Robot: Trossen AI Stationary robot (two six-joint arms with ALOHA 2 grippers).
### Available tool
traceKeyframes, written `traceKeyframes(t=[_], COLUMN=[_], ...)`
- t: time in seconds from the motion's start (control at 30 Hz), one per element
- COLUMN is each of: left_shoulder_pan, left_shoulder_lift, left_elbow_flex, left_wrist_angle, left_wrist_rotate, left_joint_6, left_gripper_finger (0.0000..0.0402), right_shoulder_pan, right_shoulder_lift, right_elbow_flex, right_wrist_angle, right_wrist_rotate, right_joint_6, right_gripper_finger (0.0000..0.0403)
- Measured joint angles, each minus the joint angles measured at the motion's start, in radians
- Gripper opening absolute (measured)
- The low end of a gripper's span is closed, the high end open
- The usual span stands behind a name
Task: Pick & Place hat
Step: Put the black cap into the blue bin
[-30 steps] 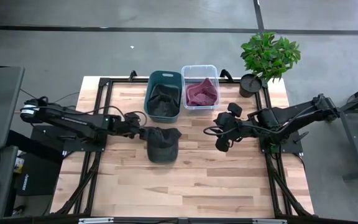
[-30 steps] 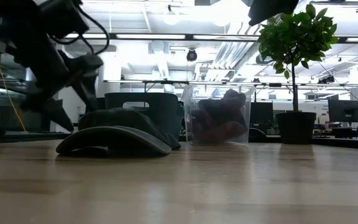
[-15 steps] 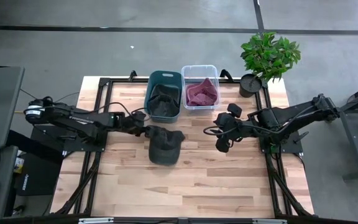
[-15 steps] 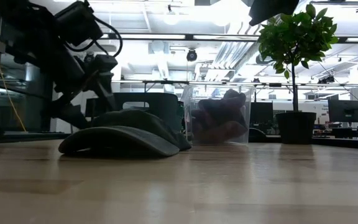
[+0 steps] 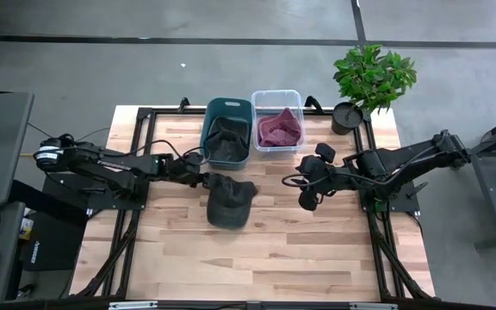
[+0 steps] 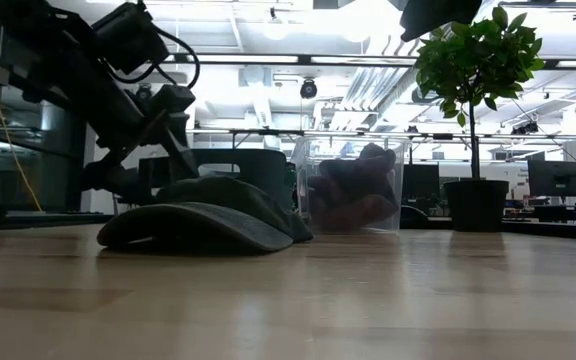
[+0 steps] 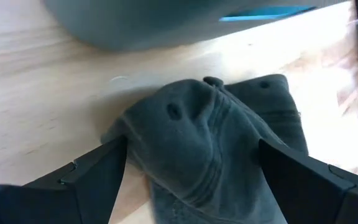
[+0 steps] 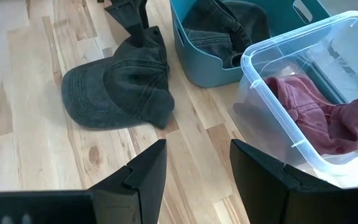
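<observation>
A dark grey cap, the hat (image 5: 228,202), lies on the wooden table (image 5: 317,250), its brim toward the near edge and its crown (image 7: 210,137) toward the bins. My left gripper (image 5: 205,181) is open at the crown's left side, and its two fingers straddle the crown (image 8: 143,43). My right gripper (image 5: 306,196) hangs open above the table, right of the hat, with nothing between its fingers (image 8: 148,168). My left gripper stands astride the back of the hat's crown (image 7: 166,118), one finger (image 7: 98,174) on each side, the cloth filling the gap between them. The fingers slant down from the table's left. The hat rests on the table on its brim and lower rim.
Behind the hat stands a teal bin (image 5: 226,129) holding another dark cap. Beside it is a clear bin (image 5: 276,120) with maroon cloth. A potted plant (image 5: 373,77) is at the far right corner. Bare wood lies toward the near edge.
My left gripper has gone toward the table's right edge and slid over the hat's crown, staying open. The hat has been nudged a little to the right and turned slightly, its crown shifting right while the brim stays nearly where it was.
</observation>
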Motion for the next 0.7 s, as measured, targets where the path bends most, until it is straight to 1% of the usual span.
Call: traceKeyframes(t=[0.1, 0.27, 0.37, 0.5, 0.7], left_shoulder_pan=[0.000, 0.000, -0.002, -0.002, -0.002], left_shoulder_lift=[0.000, 0.041, 0.061, 0.089, 0.090], left_elbow_flex=[0.000, 0.000, 0.000, 0.000, 0.000], left_wrist_angle=[0.005, 0.015, 0.017, 0.012, 0.015], left_wrist_rotate=[-0.002, 0.014, 0.033, 0.038, 0.039], left_joint_6=[-0.008, -0.031, -0.045, -0.064, -0.084], left_gripper_finger=[0.0347, 0.0347, 0.0337, 0.0299, 0.0213], right_shoulder_pan=[0.000, 0.000, 0.000, 0.000, 0.000], right_shoulder_lift=[0.000, 0.000, 0.000, 0.000, 0.000], right_elbow_flex=[0.000, 0.000, 0.000, 0.000, 0.000], right_wrist_angle=[0.000, 0.000, 0.000, 0.000, 0.000], right_wrist_rotate=[0.000, 0.000, 0.002, 0.004, 0.007], right_joint_6=[0.000, 0.001, 0.001, 0.001, 0.001], right_gripper_finger=[0.0172, 0.0172, 0.0172, 0.0172, 0.0172])
